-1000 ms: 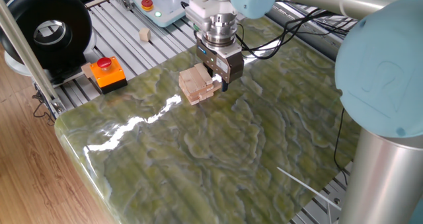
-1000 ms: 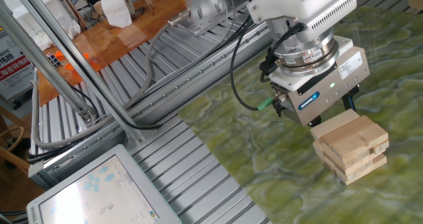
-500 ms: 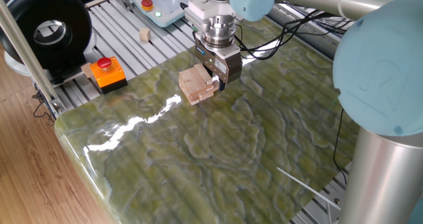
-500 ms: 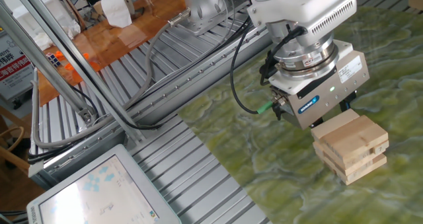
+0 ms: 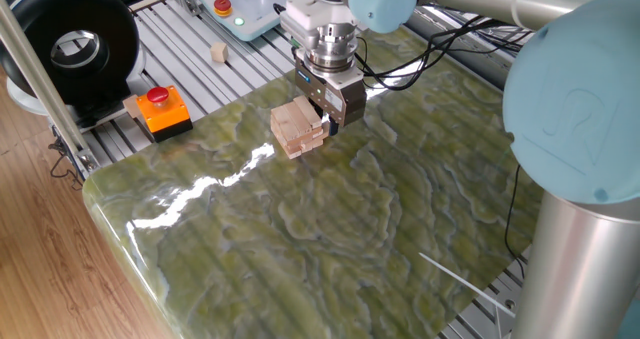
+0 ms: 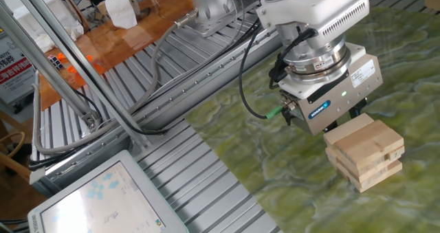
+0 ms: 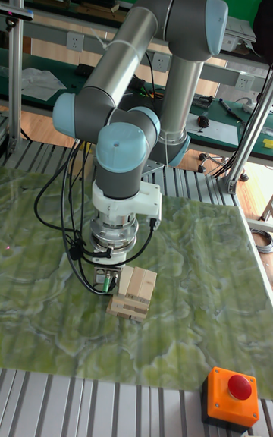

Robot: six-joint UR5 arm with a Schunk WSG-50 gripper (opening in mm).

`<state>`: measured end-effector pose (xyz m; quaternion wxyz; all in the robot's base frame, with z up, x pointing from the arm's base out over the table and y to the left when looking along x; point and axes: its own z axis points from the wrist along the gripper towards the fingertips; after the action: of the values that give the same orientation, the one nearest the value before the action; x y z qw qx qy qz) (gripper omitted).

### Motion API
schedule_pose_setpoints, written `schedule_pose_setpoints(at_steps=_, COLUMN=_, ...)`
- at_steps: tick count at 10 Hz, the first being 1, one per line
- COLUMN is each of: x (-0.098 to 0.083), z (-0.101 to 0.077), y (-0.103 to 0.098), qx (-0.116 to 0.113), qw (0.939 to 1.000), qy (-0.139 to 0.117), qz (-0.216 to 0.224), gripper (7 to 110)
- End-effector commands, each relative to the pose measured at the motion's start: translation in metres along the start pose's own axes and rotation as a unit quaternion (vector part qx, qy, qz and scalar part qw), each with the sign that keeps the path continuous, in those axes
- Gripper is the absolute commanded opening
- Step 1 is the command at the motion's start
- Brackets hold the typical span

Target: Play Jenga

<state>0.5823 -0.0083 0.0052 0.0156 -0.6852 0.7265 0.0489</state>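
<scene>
Underneath, the table has a green marbled top, with ribbed metal rails around it and an orange box with a red button near one edge; the gripper points straight down, close beside the Jenga stack of pale crosswise bars; its fingers are hidden, so their state is unclear.

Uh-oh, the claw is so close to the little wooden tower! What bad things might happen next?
1. The claw sits right against the side of the Jenga tower, so a sideways nudge might topple it.
2. The bars already look unevenly lined up, with some ends sticking out, so pushing one could drag its neighbours along.
3. From these views the fingertips are mostly hidden behind the tower, so it is hard to tell exactly what they touch.
</scene>
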Motion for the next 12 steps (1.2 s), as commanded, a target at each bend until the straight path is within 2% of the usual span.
schedule_pose_setpoints(at_steps=1, x=-0.0004, z=-0.0008, y=-0.0021, qx=0.003, qw=1.0, qy=-0.005, qz=0.005, gripper=44)
schedule_pose_setpoints(at_steps=5, x=-0.0023, z=-0.0007, y=-0.0008, qx=0.0, qw=0.9999, qy=-0.009, qz=0.007, gripper=44)
schedule_pose_setpoints(at_steps=6, x=-0.002, z=-0.0005, y=0.0, qx=-0.001, qw=0.9999, qy=-0.008, qz=0.007, gripper=22)
schedule_pose_setpoints(at_steps=12, x=-0.0008, z=-0.0002, y=0.0003, qx=-0.002, qw=0.9999, qy=-0.005, qz=0.013, gripper=22)
